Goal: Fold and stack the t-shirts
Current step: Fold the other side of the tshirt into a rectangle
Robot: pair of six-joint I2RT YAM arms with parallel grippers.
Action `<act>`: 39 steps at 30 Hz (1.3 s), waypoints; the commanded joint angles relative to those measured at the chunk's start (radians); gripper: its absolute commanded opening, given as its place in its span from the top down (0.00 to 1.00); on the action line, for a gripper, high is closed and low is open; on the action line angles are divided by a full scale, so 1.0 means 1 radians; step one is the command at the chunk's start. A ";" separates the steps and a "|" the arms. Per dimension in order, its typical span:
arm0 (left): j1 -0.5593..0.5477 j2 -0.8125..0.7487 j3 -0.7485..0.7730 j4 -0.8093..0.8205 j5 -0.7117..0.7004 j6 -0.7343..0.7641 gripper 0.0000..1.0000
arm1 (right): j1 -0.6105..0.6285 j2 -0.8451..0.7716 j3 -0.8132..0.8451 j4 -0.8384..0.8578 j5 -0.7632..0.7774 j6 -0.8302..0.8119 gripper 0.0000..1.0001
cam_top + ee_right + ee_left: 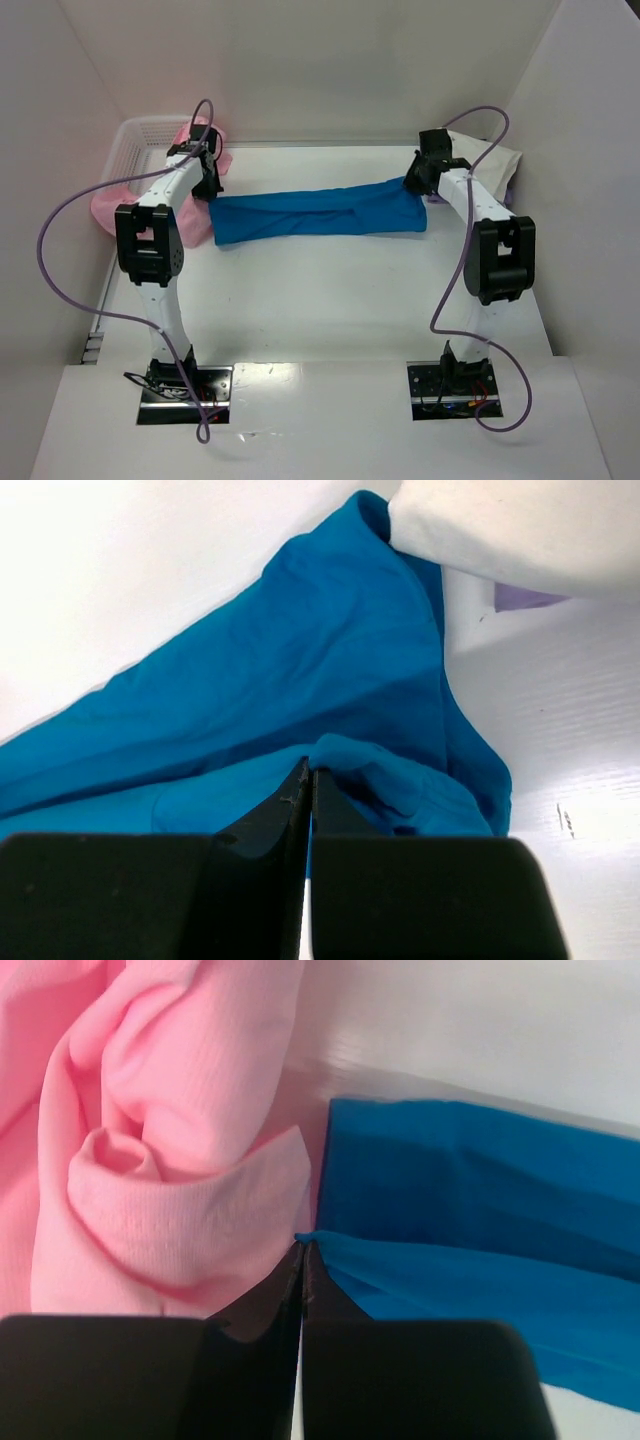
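A white table boxed in by plain white walls fills the overhead view. At the far left corner a white lattice basket sits against the wall, and rumpled pink t-shirts spill from it onto the table. Just to their right is the left gripper. Its wrist camera shows the fingers pressed together on the left end of the blue t-shirt, right at the cloth's edge, with the pink folds touching that end. The blue t-shirt lies as a long, narrow, creased band across the middle of the table. Its long axis runs left to right between the two arms, and its right end sits slightly farther from the bases than its left. At that right end the right gripper is likewise closed, pinching a small raised fold of the blue cloth. Beyond it, in the far right corner, a cream-white t-shirt rests in a heap, its edge overlapping the blue t-shirt's tip in the right wrist view.
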State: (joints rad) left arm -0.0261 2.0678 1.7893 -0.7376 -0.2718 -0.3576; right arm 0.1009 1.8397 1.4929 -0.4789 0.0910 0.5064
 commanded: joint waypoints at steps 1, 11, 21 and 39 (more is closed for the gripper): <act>-0.014 0.035 0.048 0.009 -0.096 0.078 0.99 | -0.010 0.033 0.053 0.068 -0.020 -0.014 1.00; -0.054 0.051 0.048 -0.005 -0.093 0.109 0.44 | -0.010 0.099 0.073 0.095 -0.042 -0.048 1.00; -0.133 -0.075 0.068 0.017 -0.073 0.118 0.21 | -0.010 0.150 0.168 0.137 -0.051 -0.098 0.51; -0.187 -0.319 -0.462 -0.043 0.008 -0.101 0.19 | -0.021 -0.063 -0.115 0.082 -0.065 -0.117 0.19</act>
State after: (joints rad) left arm -0.2111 1.7485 1.3167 -0.7856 -0.2577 -0.4244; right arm 0.0975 1.8198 1.4052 -0.3855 -0.0040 0.4007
